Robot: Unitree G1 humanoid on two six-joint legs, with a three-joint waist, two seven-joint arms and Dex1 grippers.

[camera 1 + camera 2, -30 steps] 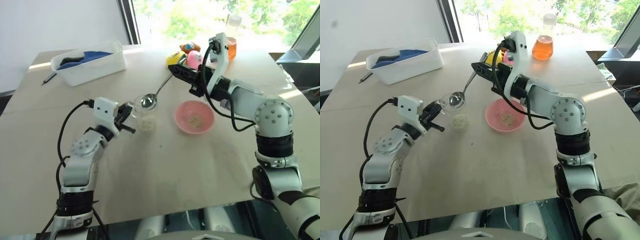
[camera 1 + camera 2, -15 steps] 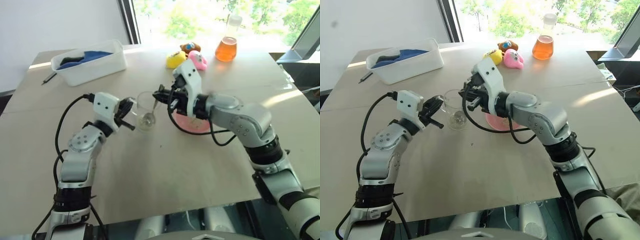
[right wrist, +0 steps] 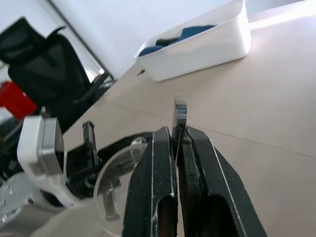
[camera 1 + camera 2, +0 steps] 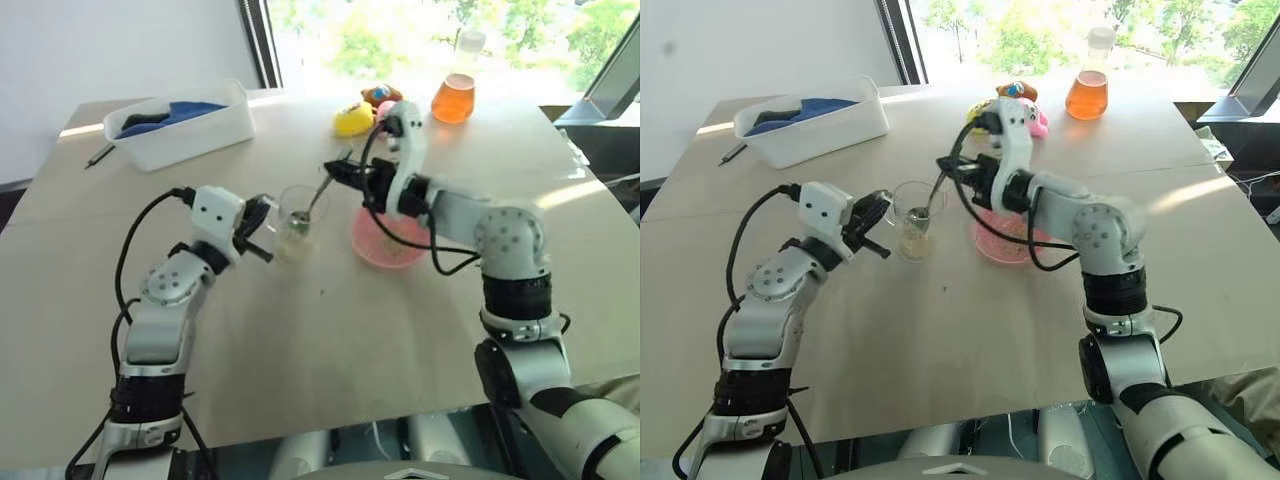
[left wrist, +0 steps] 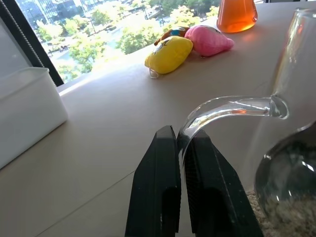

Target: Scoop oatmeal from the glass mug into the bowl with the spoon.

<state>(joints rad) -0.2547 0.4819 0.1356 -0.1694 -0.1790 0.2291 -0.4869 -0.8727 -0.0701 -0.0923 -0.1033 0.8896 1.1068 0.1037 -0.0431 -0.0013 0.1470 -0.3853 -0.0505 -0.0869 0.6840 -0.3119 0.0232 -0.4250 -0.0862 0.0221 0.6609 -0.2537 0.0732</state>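
Both hands clamped: mug handle (image 5: 232, 106), spoon (image 4: 312, 203).

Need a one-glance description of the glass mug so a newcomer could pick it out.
Start at the wooden table and find the pink bowl near its middle. The glass mug stands just to the robot's left of it, its handle pinched by the left gripper. It is the clear cup with the spoon dipped in, unlike the orange-filled flask at the far edge.
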